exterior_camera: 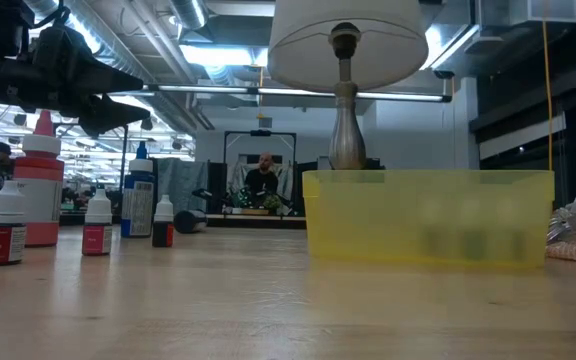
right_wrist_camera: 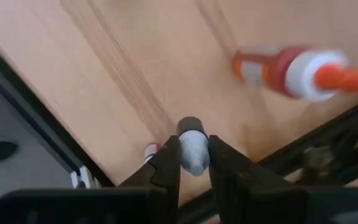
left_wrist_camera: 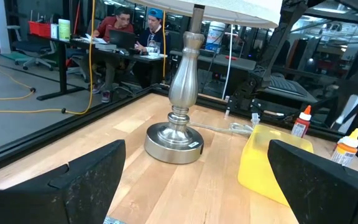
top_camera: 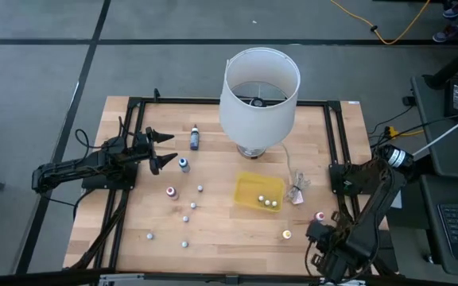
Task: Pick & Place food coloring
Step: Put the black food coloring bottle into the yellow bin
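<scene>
The right end effector (right_wrist_camera: 193, 163) is clenching a small whitish food coloring bottle (right_wrist_camera: 192, 148) near the counter's (top_camera: 221, 230) right front corner, ready for the yellow tray (top_camera: 249, 185), while the left end effector (top_camera: 161, 150) is waiting open.

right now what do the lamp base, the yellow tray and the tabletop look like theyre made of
Lamp base: likely brushed metal, silvery with soft reflections along its turned stem.
Yellow tray: probably thin plastic, translucent, since dim shapes show through its wall.
Tabletop: wood, pale with visible grain lines and plank seams, matte finish.
</scene>
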Motion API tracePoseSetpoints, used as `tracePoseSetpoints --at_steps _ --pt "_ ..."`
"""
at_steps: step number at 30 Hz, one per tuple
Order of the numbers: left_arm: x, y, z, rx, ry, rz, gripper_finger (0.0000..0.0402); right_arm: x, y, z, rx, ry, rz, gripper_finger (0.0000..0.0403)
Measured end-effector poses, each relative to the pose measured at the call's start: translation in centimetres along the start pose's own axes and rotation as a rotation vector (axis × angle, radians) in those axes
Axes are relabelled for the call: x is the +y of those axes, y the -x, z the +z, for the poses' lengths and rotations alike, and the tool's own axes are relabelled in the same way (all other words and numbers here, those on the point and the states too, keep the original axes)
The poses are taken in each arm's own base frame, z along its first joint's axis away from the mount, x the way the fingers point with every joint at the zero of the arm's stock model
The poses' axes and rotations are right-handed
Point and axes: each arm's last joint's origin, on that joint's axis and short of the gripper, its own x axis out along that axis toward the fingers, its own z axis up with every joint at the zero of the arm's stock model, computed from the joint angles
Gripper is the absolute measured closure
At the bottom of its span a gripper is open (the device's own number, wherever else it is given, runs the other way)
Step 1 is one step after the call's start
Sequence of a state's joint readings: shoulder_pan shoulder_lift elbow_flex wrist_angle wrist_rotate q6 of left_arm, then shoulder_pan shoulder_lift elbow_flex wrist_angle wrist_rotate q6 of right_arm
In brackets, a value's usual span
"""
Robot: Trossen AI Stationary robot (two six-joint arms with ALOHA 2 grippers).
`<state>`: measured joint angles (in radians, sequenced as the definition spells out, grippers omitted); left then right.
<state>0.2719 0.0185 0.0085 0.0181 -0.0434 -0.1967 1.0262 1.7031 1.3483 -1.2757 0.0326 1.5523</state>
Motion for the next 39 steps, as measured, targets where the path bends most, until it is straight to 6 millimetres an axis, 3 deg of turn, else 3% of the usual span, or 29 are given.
tracePoseSetpoints --at_steps 8,20,29,39 --pt "0.0 0.0 0.0 0.000 0.000 0.000 0.0013 -0.2 2.7 4.6 0.003 0.132 0.018 0.0330" --pt "0.0 0.0 0.0 0.000 0.000 0.001 0.0013 -3.0 3.6 13.9 -0.011 0.111 0.058 0.0333" --pt "0.0 0.0 0.0 0.000 0.000 0.000 0.0013 -4.7 2.8 19.0 -0.057 0.084 0.112 0.0339" --pt "0.0 0.0 0.0 0.000 0.000 0.000 0.0013 -4.2 -0.1 22.6 -0.074 0.084 0.124 0.0336"
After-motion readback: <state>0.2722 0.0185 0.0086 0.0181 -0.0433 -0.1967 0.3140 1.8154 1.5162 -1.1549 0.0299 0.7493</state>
